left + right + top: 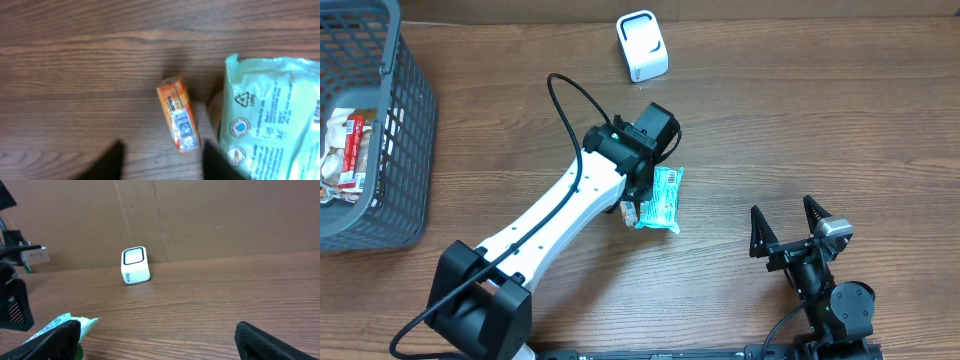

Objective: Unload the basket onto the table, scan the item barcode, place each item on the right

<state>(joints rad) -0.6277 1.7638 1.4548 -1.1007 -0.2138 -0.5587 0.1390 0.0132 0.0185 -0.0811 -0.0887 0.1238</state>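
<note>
Small orange packet [179, 114], printed label up, lies on the brown wooden table [75, 75] just beside a pale green plastic pouch [270, 120] — my left claw [162, 161] hangs open over it, gripping nothing — so pickup looks next, then presenting it to the white cube scanner [642, 45].

On the brown wooden bench [800, 120], a grey plastic mesh basket [405, 140] fills the upper left of the frame, with red-and-white snack wrappers [345, 150] lying inside. A small white rounded box [642, 45] stands at top centre. The white left arm [560, 215], a black cable [565, 110] looping above it, reaches from lower left to mid-frame. There the left claw [640, 188] points down over a pale teal plastic packet [662, 198] and a small orange packet [629, 212] just beside it. Its jaws are hidden from up here. At lower right the black right claw [787, 225] stands spread wide, holding nothing.
</note>
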